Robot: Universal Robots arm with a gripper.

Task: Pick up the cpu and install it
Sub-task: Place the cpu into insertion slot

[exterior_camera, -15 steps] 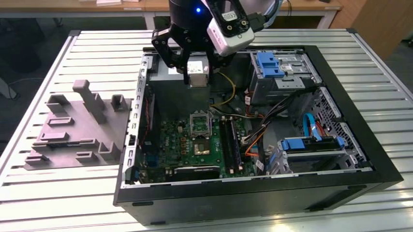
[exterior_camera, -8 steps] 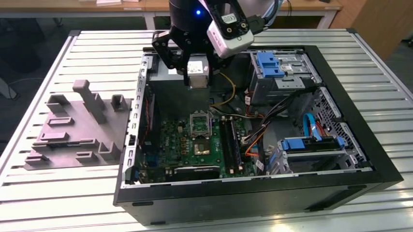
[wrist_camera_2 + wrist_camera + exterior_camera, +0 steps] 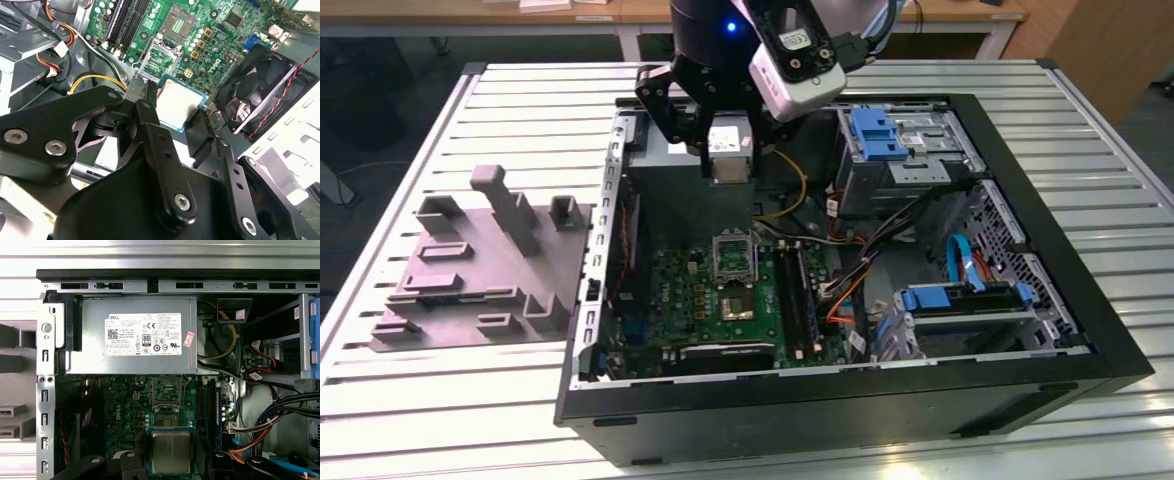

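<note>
Slatted counter [image 3: 400,400], open computer case [image 3: 854,410]: cpu [image 3: 171,452] held, not yet installed.
Tool [image 3: 172,465] clamps the cpu above the socket [image 3: 176,20]; seating it calls for squaring up over that socket, gently.

Pale slatted metal table [image 3: 454,400] — glare on its near edge. Behind it, wooden desks [image 3: 640,12] on white legs, dark floor [image 3: 380,150]; wood panel [image 3: 1121,60] at the exterior view's right.
</note>
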